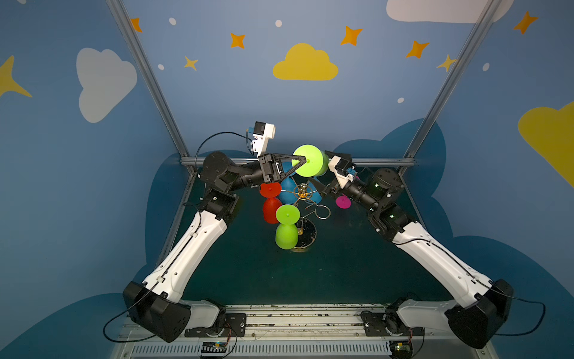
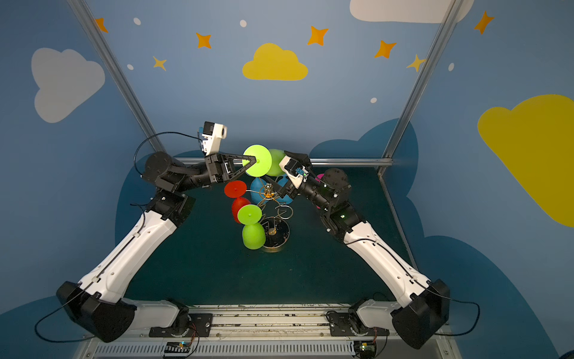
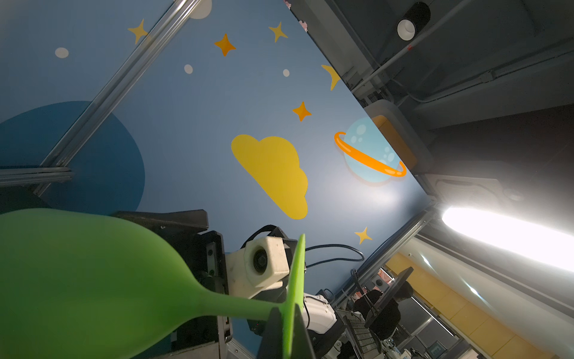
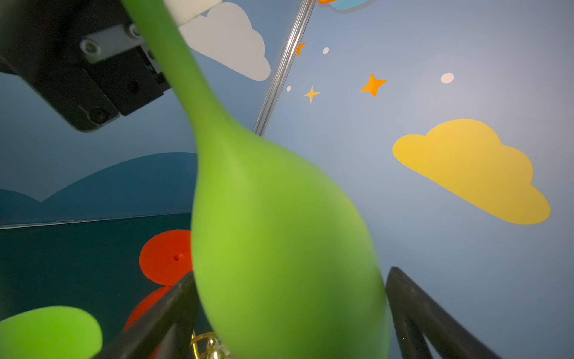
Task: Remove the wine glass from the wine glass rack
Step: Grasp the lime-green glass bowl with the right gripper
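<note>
Right wrist view shows the green wine glass [image 4: 279, 233] held clear above the wine glass rack [image 1: 302, 194], its stem clenched by the left gripper [image 1: 306, 160] while the right gripper [image 4: 289, 298] gapes around the bowl, so an early release could drop it onto the rack.

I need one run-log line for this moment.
left gripper: shut on green glass | right gripper: open around its bowl | glass: off rack
</note>
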Available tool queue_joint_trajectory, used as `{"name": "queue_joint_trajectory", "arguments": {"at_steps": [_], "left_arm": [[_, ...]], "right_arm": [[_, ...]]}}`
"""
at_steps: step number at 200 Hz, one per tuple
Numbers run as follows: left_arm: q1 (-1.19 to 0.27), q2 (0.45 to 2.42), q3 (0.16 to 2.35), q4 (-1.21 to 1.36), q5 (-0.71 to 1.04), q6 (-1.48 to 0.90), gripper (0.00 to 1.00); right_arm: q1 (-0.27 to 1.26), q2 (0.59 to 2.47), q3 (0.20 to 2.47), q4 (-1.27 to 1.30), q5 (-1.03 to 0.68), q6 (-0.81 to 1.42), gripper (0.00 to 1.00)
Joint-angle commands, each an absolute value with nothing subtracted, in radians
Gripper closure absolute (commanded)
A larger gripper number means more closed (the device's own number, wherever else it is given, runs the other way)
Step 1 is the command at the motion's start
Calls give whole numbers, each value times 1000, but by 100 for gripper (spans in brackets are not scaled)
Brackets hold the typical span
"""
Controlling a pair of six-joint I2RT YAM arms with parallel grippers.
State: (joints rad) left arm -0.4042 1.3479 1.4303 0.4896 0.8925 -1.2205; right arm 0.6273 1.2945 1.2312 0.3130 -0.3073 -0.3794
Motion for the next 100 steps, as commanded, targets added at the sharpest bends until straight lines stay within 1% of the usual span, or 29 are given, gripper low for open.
{"name": "queue_joint_trajectory", "arguments": {"at_steps": [1,82,100], "left_arm": [[-402,1330,1427,543,889,-1234,97],[-404,1349,1421,590,897,-1292,97],[-405,1358,1417,620,900,-1317,97]], "right_arm": [[630,1318,1273,341,-314,-383,8],[630,1350,1299,340,-301,-361,8],[630,1353,1313,325,-288,-351,12]]}}
